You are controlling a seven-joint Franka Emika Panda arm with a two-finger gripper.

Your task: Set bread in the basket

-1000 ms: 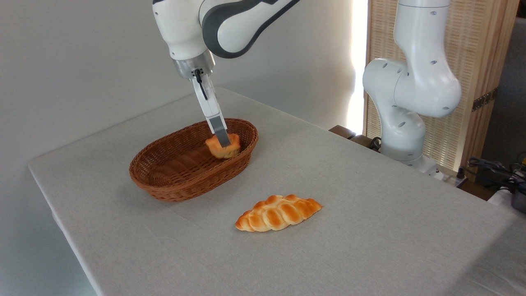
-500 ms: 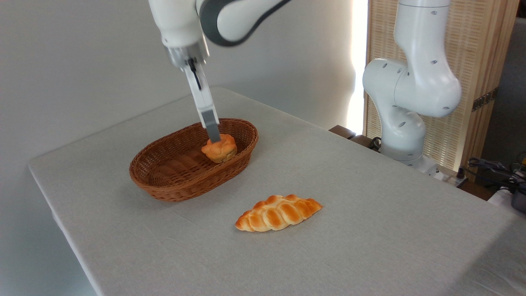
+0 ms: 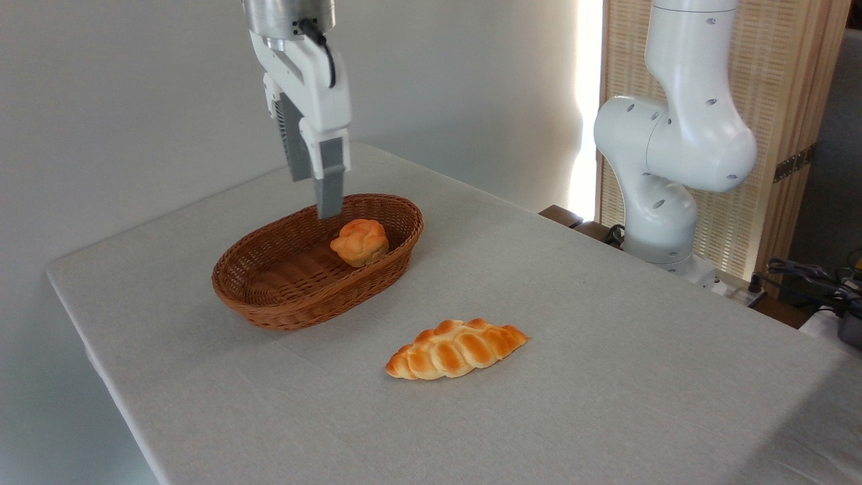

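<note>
Now the bun [image 3: 359, 241] sits in the basket [image 3: 283, 306] (right end). The gripper [image 3: 315, 195] hangs above it, empty, fingers apart.

Knotted bun [image 3: 359, 242] sits inside oval wicker basket [image 3: 269, 296], toward its right end, clear of the claw. Claw [image 3: 316, 195] hangs above basket's far rim, fingers pointing down, nothing between them; one grey finger [image 3: 329, 194] in front, second behind it with a gap showing. Braided loaf [image 3: 456, 348] lies on grey desk [image 3: 606, 377] in front of and right of basket, well apart. Arm base [image 3: 663, 202] stands at desk's far right edge
</note>
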